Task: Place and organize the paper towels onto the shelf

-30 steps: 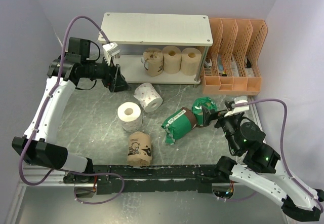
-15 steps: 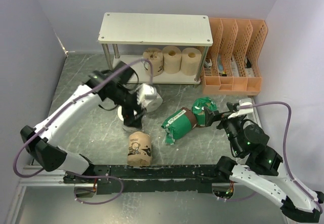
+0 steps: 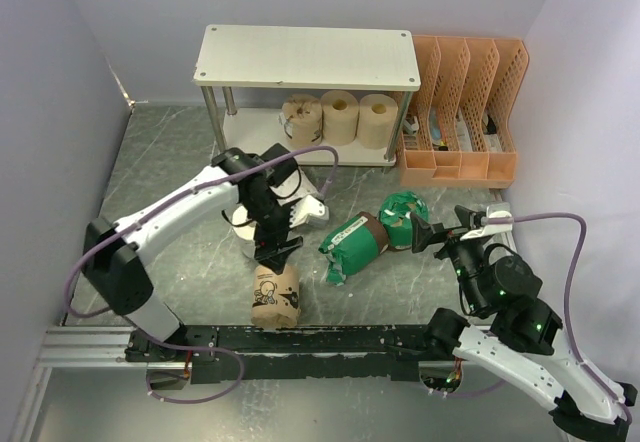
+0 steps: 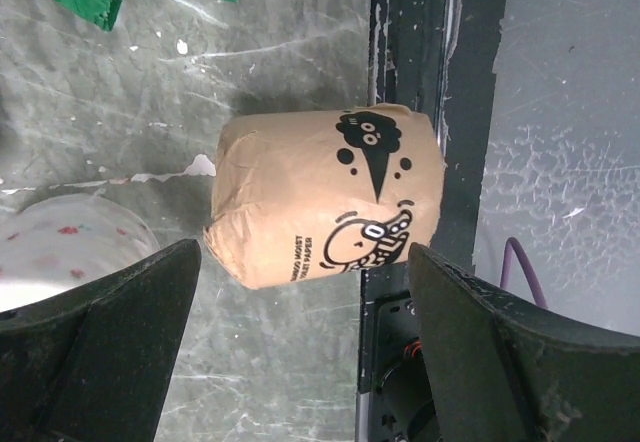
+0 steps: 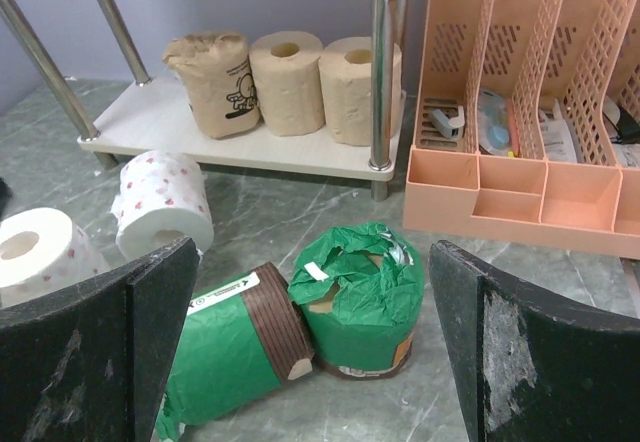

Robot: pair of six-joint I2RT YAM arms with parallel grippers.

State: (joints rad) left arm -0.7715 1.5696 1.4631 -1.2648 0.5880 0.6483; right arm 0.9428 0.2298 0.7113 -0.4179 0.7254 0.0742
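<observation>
A tan labelled roll (image 3: 276, 297) lies near the front rail, also in the left wrist view (image 4: 325, 202). My left gripper (image 3: 274, 249) (image 4: 300, 347) is open and hovers just above it, jaws over its far end. Two green-wrapped rolls sit mid-table, one lying (image 3: 352, 246) (image 5: 225, 357), one upright (image 3: 402, 212) (image 5: 365, 297). My right gripper (image 3: 428, 232) (image 5: 315, 347) is open and empty, facing the upright one. Two white rolls (image 5: 160, 207) (image 5: 40, 252) lie mostly under my left arm. Three tan rolls (image 3: 340, 116) stand on the lower board of the shelf (image 3: 310, 57).
An orange perforated file rack (image 3: 462, 112) holding small items stands right of the shelf. A black rail (image 3: 330, 340) runs along the table's front edge, right beside the labelled roll. Walls close in on the left, right and back.
My left arm has swung from the shelf's left end forward over the white rolls to above the tan labelled roll. My right gripper has hardly moved.
</observation>
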